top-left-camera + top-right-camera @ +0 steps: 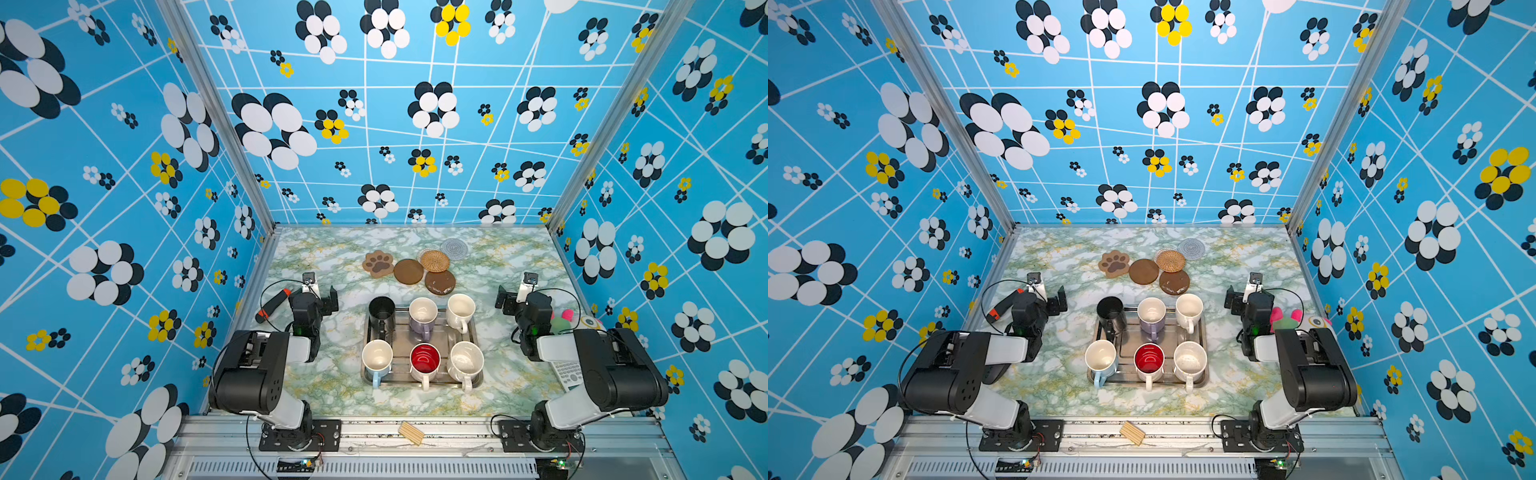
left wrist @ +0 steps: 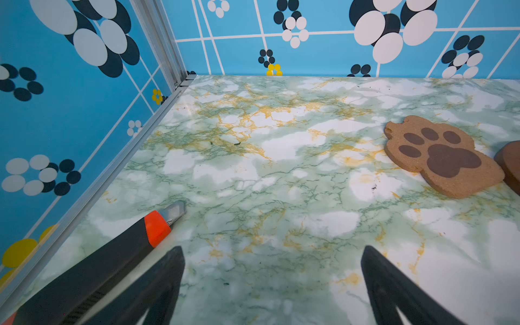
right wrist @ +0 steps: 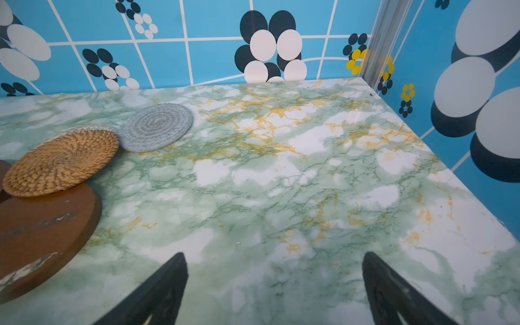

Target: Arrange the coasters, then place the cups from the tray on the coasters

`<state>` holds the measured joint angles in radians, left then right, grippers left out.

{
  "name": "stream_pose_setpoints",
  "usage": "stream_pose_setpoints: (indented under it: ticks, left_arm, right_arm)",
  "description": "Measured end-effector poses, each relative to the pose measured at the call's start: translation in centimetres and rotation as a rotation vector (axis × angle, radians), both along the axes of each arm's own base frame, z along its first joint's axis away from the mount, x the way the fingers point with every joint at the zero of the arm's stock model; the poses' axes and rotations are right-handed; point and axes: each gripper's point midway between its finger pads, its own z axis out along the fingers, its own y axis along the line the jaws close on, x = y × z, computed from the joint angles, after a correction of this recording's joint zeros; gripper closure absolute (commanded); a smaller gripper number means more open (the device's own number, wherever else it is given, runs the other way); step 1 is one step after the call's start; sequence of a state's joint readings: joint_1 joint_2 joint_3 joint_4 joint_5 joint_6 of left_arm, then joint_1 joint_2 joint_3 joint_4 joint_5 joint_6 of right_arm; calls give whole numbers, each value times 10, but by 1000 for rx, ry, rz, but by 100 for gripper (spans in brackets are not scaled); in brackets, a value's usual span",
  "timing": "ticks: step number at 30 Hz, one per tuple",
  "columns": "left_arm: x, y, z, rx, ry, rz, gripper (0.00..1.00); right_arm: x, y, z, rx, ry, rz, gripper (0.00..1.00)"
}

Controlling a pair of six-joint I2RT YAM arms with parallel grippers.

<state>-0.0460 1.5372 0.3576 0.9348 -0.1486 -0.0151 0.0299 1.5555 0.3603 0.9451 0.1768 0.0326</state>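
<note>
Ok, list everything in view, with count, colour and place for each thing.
Rectangular steel tray: one, silver, mid-table.
Handled mugs: six, on tray: black mug, lavender mug, cream mug far row; light-blue mug, red-inside white mug, speckled white mug near row.
Coasters: six, beyond tray: brown paw-shaped coaster, two dark-brown discs, woven rattan disc atop whitish lacy disc, grey spiral disc.
Black-and-orange utility knife: one, left edge.
Pink-and-green plush toy: one, right edge.
White keypad device: one, right, partly hidden.
Tan wooden block: one, front rail.
Left claw: one, black, open, empty.
Right claw: one, black, open, empty.
</note>
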Motion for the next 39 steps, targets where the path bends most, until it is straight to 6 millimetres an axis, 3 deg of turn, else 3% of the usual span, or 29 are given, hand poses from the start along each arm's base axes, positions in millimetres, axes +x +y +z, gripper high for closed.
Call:
stream_pose_setpoints:
  ticks: [34, 39]
  left_arm:
    - [0, 0, 0, 0, 0, 0, 1]
    - [0, 0, 0, 0, 0, 0, 1]
  right_arm:
    - [0, 0, 0, 0, 0, 0, 1]
    - [0, 0, 0, 0, 0, 0, 5]
